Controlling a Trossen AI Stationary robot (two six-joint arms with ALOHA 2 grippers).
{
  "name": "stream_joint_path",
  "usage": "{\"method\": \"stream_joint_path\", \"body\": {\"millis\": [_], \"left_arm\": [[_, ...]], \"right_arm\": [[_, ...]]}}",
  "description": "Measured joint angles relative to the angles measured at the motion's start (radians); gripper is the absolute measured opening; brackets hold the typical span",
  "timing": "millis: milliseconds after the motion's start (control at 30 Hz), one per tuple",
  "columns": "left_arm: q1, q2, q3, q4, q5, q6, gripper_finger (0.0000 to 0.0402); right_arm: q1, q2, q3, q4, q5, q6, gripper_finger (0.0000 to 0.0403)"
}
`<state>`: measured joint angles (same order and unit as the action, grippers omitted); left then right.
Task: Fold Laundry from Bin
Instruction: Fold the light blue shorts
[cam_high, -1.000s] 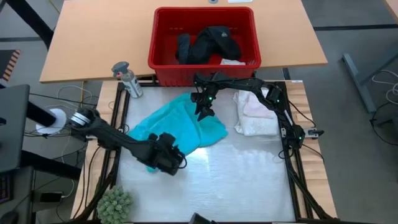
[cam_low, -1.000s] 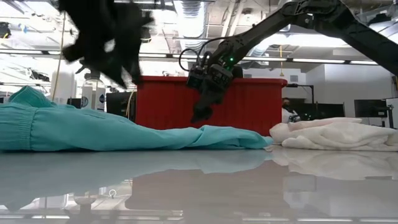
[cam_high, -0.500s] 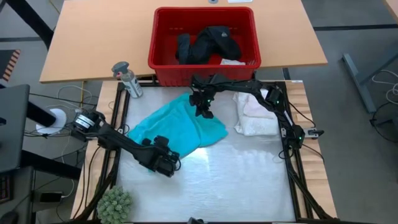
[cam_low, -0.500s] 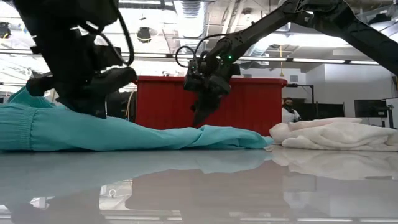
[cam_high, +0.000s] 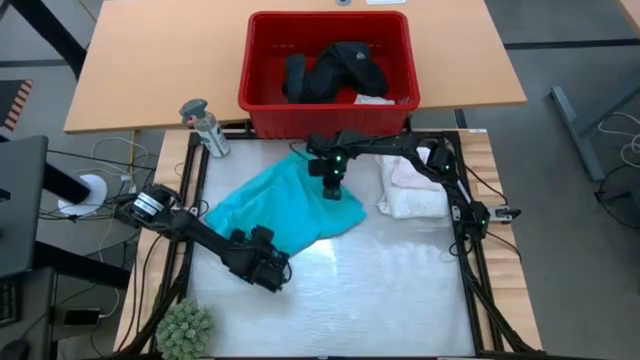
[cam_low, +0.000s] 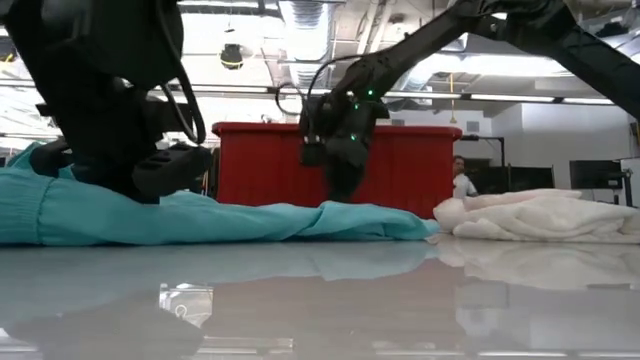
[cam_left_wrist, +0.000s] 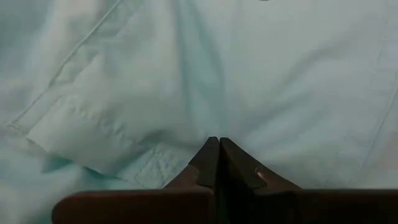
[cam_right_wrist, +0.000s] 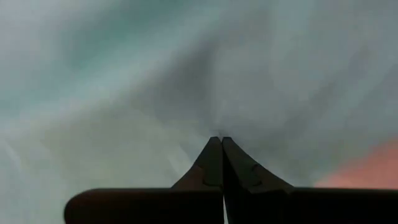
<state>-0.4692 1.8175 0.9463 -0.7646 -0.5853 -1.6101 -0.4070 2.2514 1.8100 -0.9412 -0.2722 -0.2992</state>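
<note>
The turquoise shirt (cam_high: 300, 205) lies crumpled on the glossy table, also in the low view (cam_low: 260, 220). My left gripper (cam_high: 268, 272) is shut and down at the shirt's near-left part (cam_left_wrist: 124, 93). My right gripper (cam_high: 331, 190) is shut and points steeply down at the shirt's far-right part (cam_low: 342, 195). The red bin (cam_high: 248, 60) stands beyond the table's far edge with black clothing (cam_high: 335, 70) and a small pale piece (cam_high: 375, 98) inside. White and pale pink cloths lie folded in a pile on the right. My left gripper comes slanting down from the table's left, and its shut fingertips (cam_left_wrist: 211, 152) meet the flat shirt cloth next to a stitched hem (cam_left_wrist: 155, 165). No cloth shows between the fingers. My right gripper's shut fingertips (cam_right_wrist: 214, 152) reach the shirt's top surface from above; I cannot tell whether they touch it.
A spray bottle (cam_high: 205, 127) stands at the table's far left corner, and a green spiky ball (cam_high: 185, 325) sits at the near left. Bare glossy table (cam_high: 380, 280) lies near and to the right. A person (cam_low: 461, 180) shows far behind the bin.
My left gripper has sunk onto the shirt's near-left part and has shut. My right gripper has shut, rolled its wrist, and come down and slightly right toward the shirt's far-right part. The shirt has kept its place.
</note>
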Motion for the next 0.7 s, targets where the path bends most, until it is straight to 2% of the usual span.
{"method": "stream_joint_path", "body": {"millis": [133, 200, 300, 467, 700], "left_arm": [[-0.010, 0.000, 0.000, 0.004, 0.014, 0.014, 0.0000], [-0.019, 0.000, 0.000, 0.018, 0.015, 0.035, 0.0000], [-0.038, 0.000, 0.000, 0.042, 0.021, 0.042, 0.0000], [-0.084, 0.000, 0.000, 0.066, 0.025, 0.039, 0.0000], [-0.194, 0.000, 0.001, 0.135, 0.039, 0.033, 0.0000]], "right_arm": [[0.038, 0.004, 0.000, -0.025, 0.112, 0.161, 0.0016], [0.058, 0.009, -0.001, -0.034, 0.126, 0.238, 0.0016], [0.087, 0.007, -0.023, -0.026, 0.155, 0.259, 0.0016], [0.160, 0.000, -0.106, 0.002, 0.135, 0.331, 0.0016], [0.345, -0.003, -0.188, 0.001, 0.106, 0.478, 0.0016]]}}
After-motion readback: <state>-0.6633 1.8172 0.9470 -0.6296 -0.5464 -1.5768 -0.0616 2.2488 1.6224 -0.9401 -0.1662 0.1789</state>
